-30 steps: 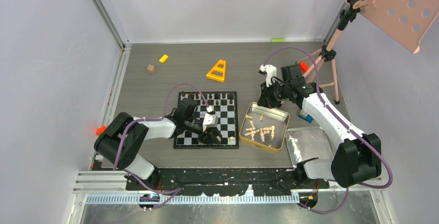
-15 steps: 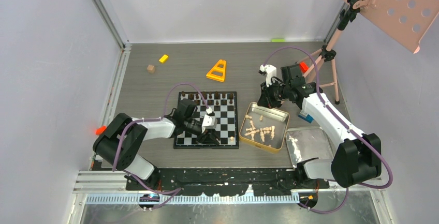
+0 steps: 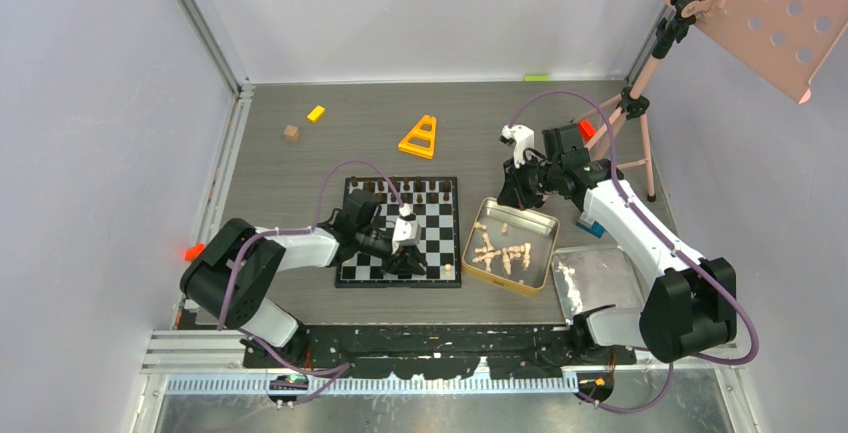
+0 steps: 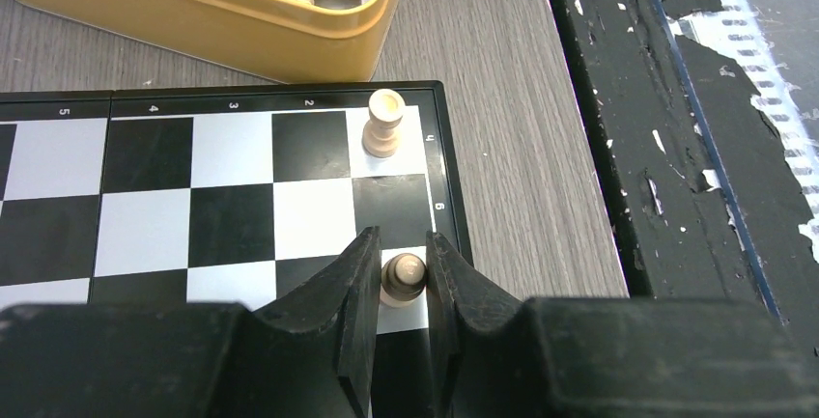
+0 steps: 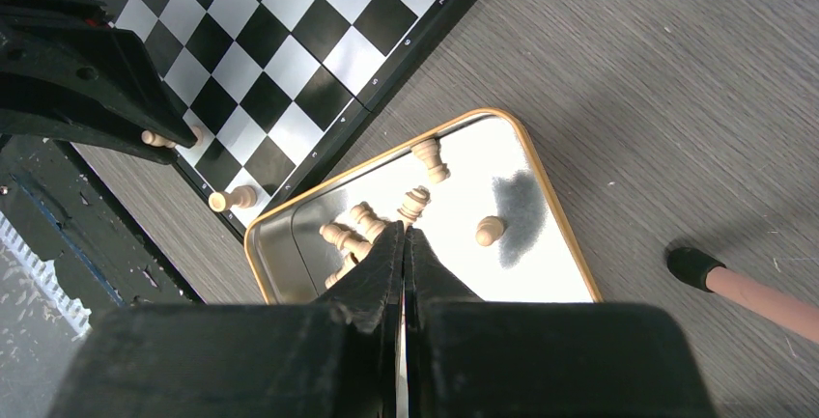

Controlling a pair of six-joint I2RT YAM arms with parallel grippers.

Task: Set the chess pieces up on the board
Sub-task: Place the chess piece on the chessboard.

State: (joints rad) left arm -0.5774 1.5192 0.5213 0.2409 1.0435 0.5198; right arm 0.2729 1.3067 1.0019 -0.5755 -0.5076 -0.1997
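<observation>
Left end effector point(image 4: 402, 249) pinches pale bishop point(image 4: 403, 278), lower centre; right end effector point(image 5: 405, 235) closed, empty. Bishop probably light, slick: grip neck.

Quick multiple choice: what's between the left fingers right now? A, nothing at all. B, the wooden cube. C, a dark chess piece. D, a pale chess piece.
D: in the left wrist view a pale piece sits gripped between the left fingers, over a white square at the edge of the board.
</observation>
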